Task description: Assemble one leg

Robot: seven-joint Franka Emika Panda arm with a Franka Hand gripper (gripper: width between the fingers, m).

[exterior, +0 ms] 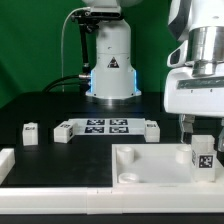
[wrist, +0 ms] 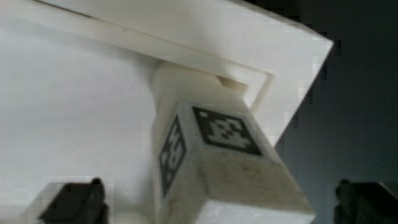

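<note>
Dark table point(exterior: 40, 105), leg point(exterior: 203, 157) upright on tabletop corner, between spread gripper point(exterior: 199, 128) fingers

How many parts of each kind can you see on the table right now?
Legs: 4, one at the gripper standing on the tabletop piece, one small one at the exterior view's left, one on each side of the marker board
Tabletop piece: 1
Marker board: 1
Total: 6
</note>
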